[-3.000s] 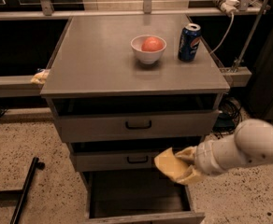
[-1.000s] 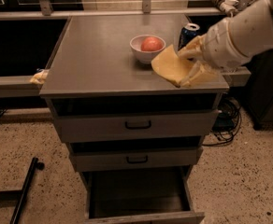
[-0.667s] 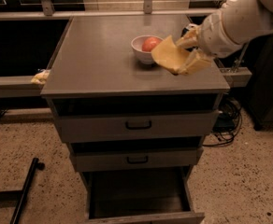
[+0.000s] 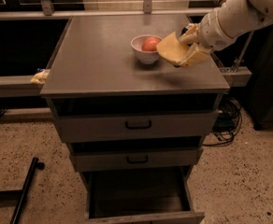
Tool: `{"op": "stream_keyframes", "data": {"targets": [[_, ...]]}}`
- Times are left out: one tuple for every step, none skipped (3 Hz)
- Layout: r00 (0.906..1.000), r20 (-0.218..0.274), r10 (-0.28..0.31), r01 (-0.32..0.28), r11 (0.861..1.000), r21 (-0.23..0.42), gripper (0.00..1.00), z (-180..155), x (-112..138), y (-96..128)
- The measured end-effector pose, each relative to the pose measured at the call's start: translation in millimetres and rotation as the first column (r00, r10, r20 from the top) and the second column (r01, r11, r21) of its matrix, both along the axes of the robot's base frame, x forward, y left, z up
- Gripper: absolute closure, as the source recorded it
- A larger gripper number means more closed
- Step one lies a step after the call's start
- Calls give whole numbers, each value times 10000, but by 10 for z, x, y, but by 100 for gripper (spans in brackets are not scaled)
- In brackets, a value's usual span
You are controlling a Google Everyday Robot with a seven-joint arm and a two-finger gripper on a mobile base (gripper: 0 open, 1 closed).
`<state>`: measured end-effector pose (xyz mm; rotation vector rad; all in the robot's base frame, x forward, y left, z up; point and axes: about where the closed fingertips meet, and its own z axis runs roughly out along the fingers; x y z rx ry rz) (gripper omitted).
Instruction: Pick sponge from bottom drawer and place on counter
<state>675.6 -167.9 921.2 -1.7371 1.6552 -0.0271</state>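
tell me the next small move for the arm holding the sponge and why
Probably lower straight down, then open. The pincer grips the sponge in the air over the right side of the counter, close beside the white bowl, and the sponge's shadow falls on grey surface just below. The bottom drawer stands open, so only the placing seems left.

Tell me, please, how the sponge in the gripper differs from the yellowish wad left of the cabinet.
The sponge is a smooth, flat block, tilted; the wad is a small ragged lump. The sponge is held off the counter by the gripper, beside the white bowl on the counter's right side; the wad lies on the ledge beside the counter's left edge. Both are pale yellow.
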Motion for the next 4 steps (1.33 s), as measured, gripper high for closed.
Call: {"op": "stream_keyframes", "data": {"targets": [[9991,-261,-327,328,9994,53,100,-155,166,-121],[9991,-263,-341,342,9994,59,82,-161,174,-128],[9991,-263,-341,342,9994,59,58,-161,174,-128],[9991,-264,-340,341,9994,59,35,-162,174,-128]]}}
